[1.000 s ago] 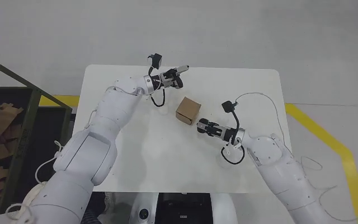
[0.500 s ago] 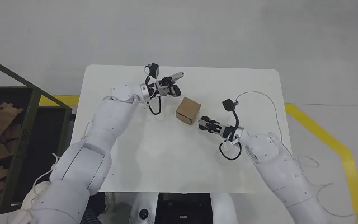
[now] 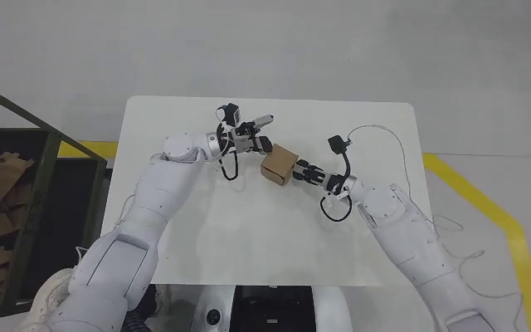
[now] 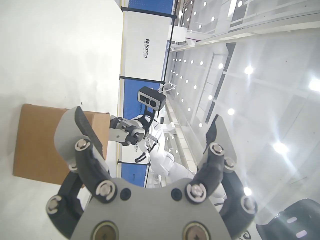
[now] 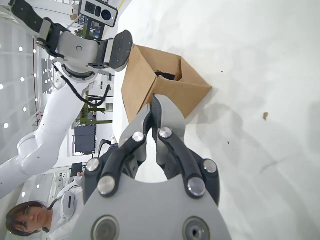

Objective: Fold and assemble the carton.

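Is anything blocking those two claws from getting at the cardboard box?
Nothing visible does. The open left gripper has one finger right at the carton's edge, and the shut right gripper sits at its opposite side.

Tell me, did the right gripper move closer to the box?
Yes. The right gripper has slid up to the carton, which kept its spot on the table; its tips now reach the carton's edge.

Brand lettering (image 4: 146, 48) on white panel (image 4: 140, 23)
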You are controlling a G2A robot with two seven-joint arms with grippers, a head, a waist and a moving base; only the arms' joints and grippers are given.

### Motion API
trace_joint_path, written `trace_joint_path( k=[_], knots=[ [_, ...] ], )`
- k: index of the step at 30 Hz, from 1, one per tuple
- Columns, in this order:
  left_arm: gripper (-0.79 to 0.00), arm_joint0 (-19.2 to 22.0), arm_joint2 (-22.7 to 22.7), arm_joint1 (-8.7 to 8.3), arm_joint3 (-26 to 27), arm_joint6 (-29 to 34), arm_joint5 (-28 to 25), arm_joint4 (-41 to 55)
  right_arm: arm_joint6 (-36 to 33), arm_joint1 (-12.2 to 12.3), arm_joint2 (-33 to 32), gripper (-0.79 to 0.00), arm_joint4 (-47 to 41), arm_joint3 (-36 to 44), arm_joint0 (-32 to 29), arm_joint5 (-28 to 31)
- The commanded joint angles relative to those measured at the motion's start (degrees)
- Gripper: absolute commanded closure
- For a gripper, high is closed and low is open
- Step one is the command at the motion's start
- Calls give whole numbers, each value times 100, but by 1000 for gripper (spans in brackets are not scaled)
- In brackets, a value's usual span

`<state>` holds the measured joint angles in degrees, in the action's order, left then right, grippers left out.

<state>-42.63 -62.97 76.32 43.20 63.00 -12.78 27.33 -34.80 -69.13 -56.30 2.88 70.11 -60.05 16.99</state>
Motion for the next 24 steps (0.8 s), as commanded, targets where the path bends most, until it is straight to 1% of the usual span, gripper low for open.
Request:
trace_joint_path(
  k=[1, 8, 12, 16, 19, 21, 24],
  knots=[
    [-785, -99, -38, -28, 165, -11, 97, -17, 9, -18, 25, 0, -15, -61, 50, 28],
    [-785, -406, -171, -118, 696, 34, 413, -16, -53, -59, 19, 0, -33, -359, 295, 178],
    [-785, -573, -414, -177, 1016, -78, 344, 204, -74, -73, -9, 0, -21, -496, 425, 312],
    [-785, -660, -625, -242, 1213, -460, 133, 51, -73, -94, -24, 0, 54, -731, 626, 363],
    [-785, -585, -634, -241, 1166, -689, 96, -20, -315, -89, -12, 0, 72, -720, 647, 352],
    [-785, -482, -522, -208, 1032, -785, 112, -91, -511, -52, -70, 0, 83, -552, 552, 275],
    [-785, -254, -281, -116, 717, -887, 94, -109, -756, 26, -172, 0, 212, -89, 270, 74]
  ],
)
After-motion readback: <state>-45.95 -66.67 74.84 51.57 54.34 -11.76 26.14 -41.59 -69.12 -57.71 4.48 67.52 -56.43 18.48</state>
